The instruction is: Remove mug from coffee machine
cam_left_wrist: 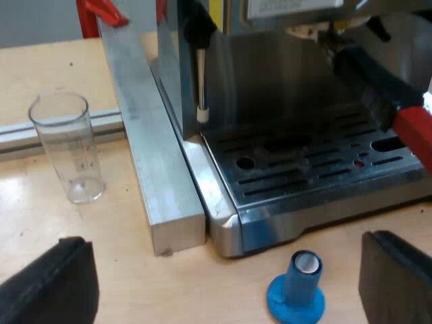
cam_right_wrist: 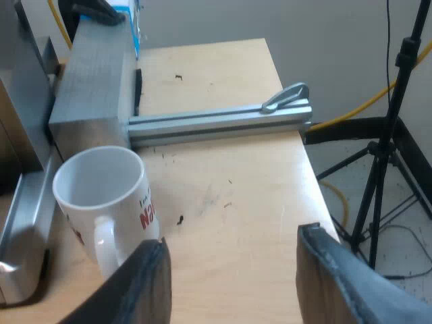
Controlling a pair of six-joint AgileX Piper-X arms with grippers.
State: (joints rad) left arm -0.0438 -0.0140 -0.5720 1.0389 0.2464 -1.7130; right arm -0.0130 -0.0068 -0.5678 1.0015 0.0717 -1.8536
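Pale wooden tabletop (cam_right_wrist: 229, 175) bears the white ceramic mug with red lettering (cam_right_wrist: 101, 196), upright beside the steel espresso machine (cam_left_wrist: 290, 202), its handle by one finger of the spread-open right gripper (cam_right_wrist: 233, 283), while the left gripper (cam_left_wrist: 223, 283) gapes likewise.

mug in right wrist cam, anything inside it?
Mug stands upright on the table beside the machine. Its inside shows bare white wall, with no liquid visible. The near rim hides part of the bottom, so that part is unchecked.

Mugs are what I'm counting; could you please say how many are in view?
1: the mug stands on the table beside the machine's base, close before the right gripper.
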